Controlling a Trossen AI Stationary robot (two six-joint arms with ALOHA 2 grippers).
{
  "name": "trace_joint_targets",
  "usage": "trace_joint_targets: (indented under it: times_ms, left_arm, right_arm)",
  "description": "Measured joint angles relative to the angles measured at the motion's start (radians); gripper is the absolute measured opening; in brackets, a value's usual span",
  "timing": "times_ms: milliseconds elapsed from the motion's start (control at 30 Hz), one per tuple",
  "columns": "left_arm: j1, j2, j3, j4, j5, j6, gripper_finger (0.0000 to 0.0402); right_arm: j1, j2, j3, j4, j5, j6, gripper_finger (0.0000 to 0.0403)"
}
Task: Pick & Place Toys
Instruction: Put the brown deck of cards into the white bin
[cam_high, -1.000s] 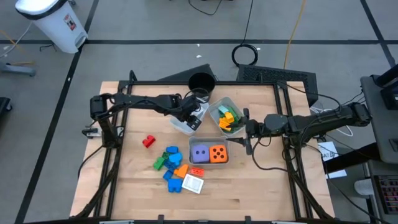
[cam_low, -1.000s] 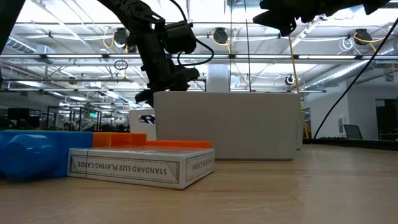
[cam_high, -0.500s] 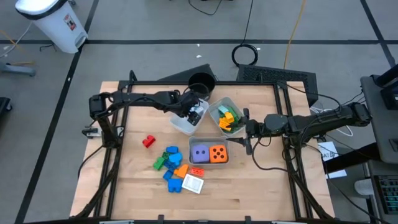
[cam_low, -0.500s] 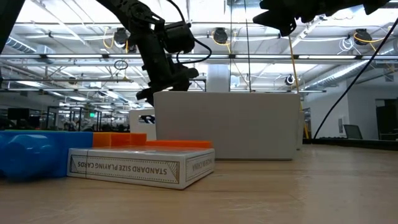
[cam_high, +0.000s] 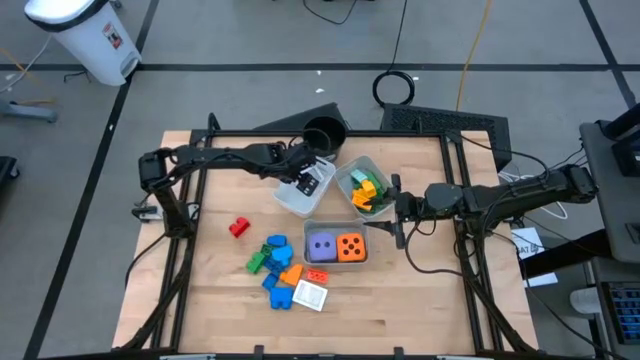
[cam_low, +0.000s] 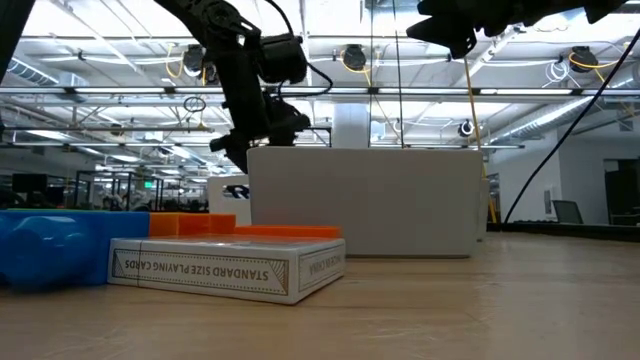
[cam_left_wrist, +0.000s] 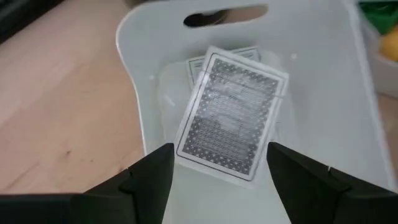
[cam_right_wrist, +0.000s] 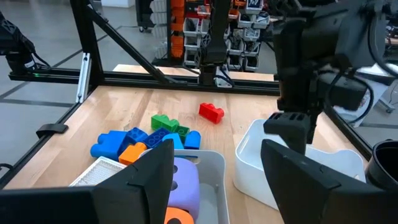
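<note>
wood table (cam_high: 400, 300) | L fingers (cam_left_wrist: 217, 180) open over white tray (cam_left_wrist: 137, 74) | card deck (cam_left_wrist: 233, 121) inside

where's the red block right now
In the high view the red block lies alone on the table's left half, left of the loose toy pile and forward-left of the white tray.

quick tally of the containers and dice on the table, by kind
trays: 3 (white tray, block tray, dice tray)
dice: 2 (purple die, orange die)
black cup: 1
total: 6
</note>
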Motion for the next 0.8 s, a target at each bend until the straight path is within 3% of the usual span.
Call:
trace_joint_targets:
  times_ms: [200,400,633,800]
  left_arm:
    - [-0.072,-0.121,0.0,-0.011,0.033,0.016,0.0264]
    - [-0.267,-0.208,0.0,0.072,0.024,0.059,0.0264]
    - [-0.532,-0.171,0.0,0.182,0.024,0.085,0.0264]
    - [-0.656,-0.098,0.0,0.207,0.025,0.083,0.0264]
  right_arm:
    - [0.0,0.0,-0.014,0.023,0.0,-0.012,0.0215]
    - [-0.001,0.001,-0.03,0.052,0.0,-0.027,0.0215]
    - [-0.002,0.0,-0.031,0.058,0.0,-0.023,0.0215]
    - [-0.002,0.0,-0.031,0.061,0.0,-0.019,0.0215]
